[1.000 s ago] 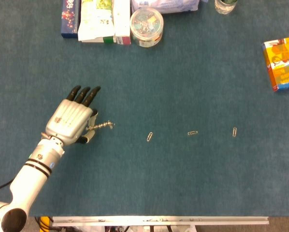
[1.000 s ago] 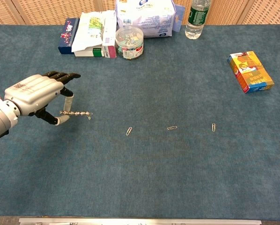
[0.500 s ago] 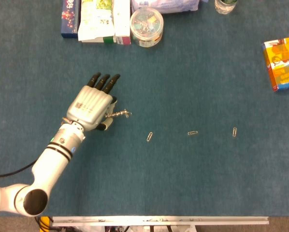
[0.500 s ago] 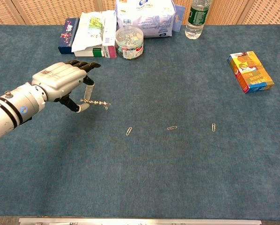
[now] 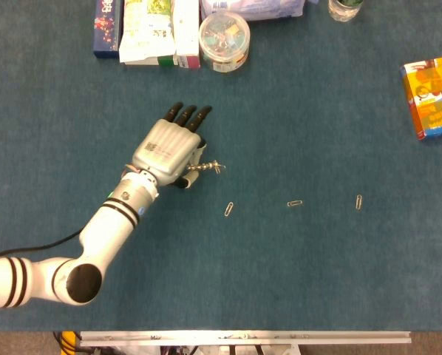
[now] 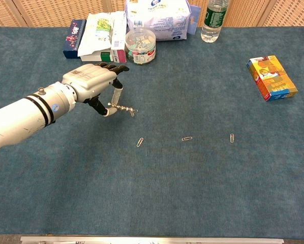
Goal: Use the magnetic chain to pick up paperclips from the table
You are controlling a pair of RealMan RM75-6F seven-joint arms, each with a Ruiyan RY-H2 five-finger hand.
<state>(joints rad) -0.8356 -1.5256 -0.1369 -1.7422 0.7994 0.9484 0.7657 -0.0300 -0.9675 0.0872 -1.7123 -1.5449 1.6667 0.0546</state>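
Magnetic chain [image 5: 205, 168] sits left of centre in the head view, pinched by the left hand [image 5: 169, 146], its free end sticking right, above three paperclips [image 5: 228, 209] in a row. In the chest view the chain [image 6: 122, 108] juts from thumb and finger of that hand [image 6: 93, 84], other fingers extended, upper left of the nearest paperclip [image 6: 140, 142].

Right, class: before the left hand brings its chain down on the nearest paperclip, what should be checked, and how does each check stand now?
1. Magnetic chain pinched in left hand: ok.
2. Free end of chain juts out towards the clips: ok.
3. Chain over the nearest paperclip: not ok, it lies short of it.
4. All paperclips on the table, none on the chain: cannot tell, too small.
5. Cloth between chain and clip bare: ok.
6. Right hand out of the way: ok, in neither view.
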